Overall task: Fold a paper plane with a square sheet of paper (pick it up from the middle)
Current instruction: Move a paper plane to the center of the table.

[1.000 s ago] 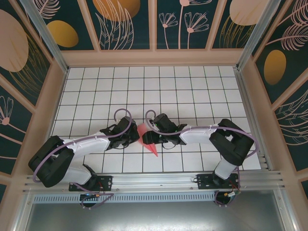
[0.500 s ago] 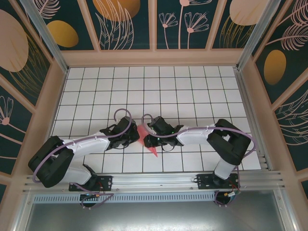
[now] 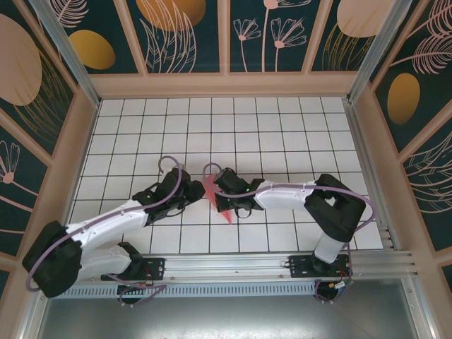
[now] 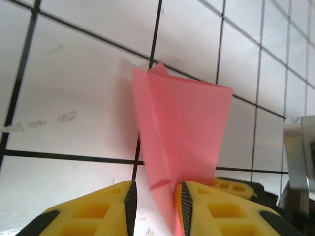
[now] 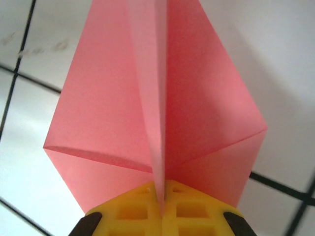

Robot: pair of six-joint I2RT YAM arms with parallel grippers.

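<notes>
Two yellow, waffle-moulded fingers of the left gripper (image 4: 156, 189) stood apart, with the narrow end of the paper plane (image 4: 187, 123) running down between them, its tip cut off from view. The thin, matte pink-red dart sat over the white, black-gridded bench (image 4: 74, 88). The right gripper (image 5: 161, 196) was pinched together on its raised centre crease.

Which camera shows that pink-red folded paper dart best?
Right wrist view: the pink-red folded paper dart is large, both wings and centre crease clear, pinched in the right gripper. Left wrist shows it smaller, slanted; top view, a tiny sliver.
</notes>
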